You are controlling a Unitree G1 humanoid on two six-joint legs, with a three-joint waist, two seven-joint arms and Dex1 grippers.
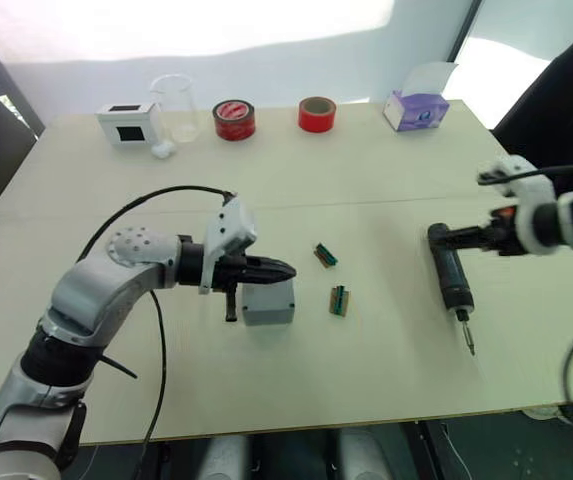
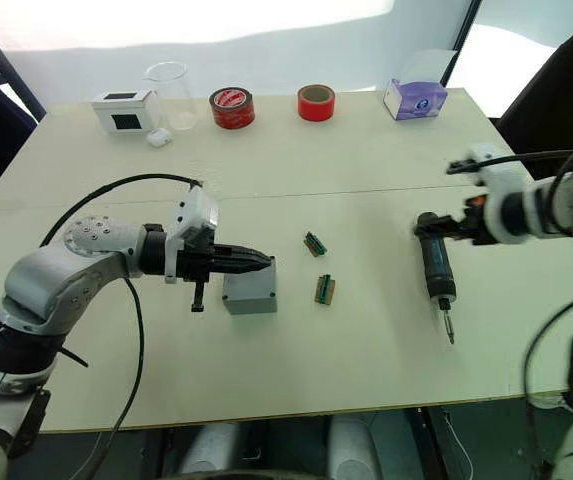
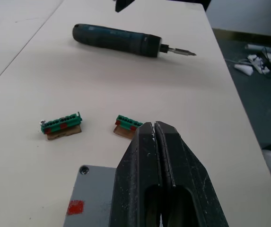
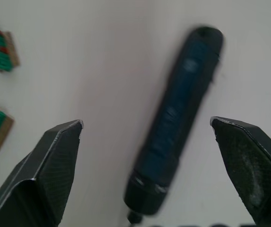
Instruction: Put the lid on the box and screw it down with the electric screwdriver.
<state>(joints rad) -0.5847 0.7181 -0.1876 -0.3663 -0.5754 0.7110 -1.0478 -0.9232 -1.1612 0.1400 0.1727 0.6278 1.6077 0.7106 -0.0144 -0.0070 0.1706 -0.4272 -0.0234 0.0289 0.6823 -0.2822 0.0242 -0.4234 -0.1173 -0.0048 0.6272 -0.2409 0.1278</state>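
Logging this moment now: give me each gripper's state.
Left gripper: shut, empty, fingers over the box.
Right gripper: open, fingers on either side of the electric screwdriver, not gripping.

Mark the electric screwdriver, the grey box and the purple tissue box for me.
electric screwdriver (image 1: 450, 272): left eye view, middle of its dark barrel.
grey box (image 2: 252, 291): right eye view, its top face beside the left gripper.
purple tissue box (image 1: 415, 110): left eye view, its front side.

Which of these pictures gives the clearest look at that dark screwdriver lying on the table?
The left wrist view: the screwdriver lies whole there, from handle to bit, in sharp side view. Both eye views show it whole but small, beside the right tool. The right wrist view shows it close but blurred, bit cut off.
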